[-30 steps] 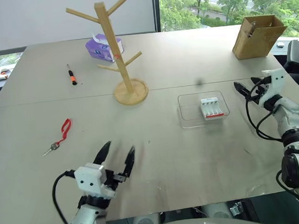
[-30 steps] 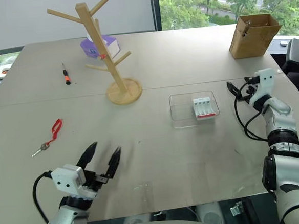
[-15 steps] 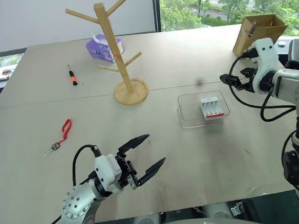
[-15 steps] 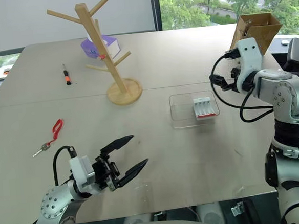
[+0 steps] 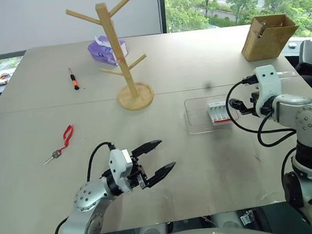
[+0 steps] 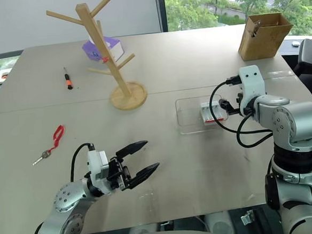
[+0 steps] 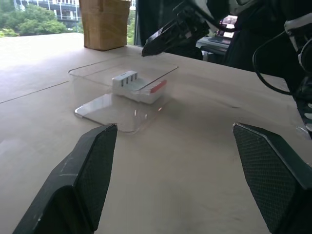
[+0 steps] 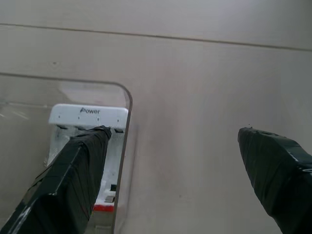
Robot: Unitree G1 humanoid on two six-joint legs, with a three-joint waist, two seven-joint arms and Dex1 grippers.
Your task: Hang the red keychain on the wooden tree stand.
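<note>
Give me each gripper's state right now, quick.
Left gripper: open, holding nothing.
Right gripper: open, holding nothing, above the clear tray.

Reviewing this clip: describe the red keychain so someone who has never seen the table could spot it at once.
Start at the wooden tree stand, the tallest thing on the table, then look toward the near left. The red keychain lies flat there, alone: a small red strap loop with a little silver key. The screwdriver farther back is a thin black-and-orange stick.
</note>
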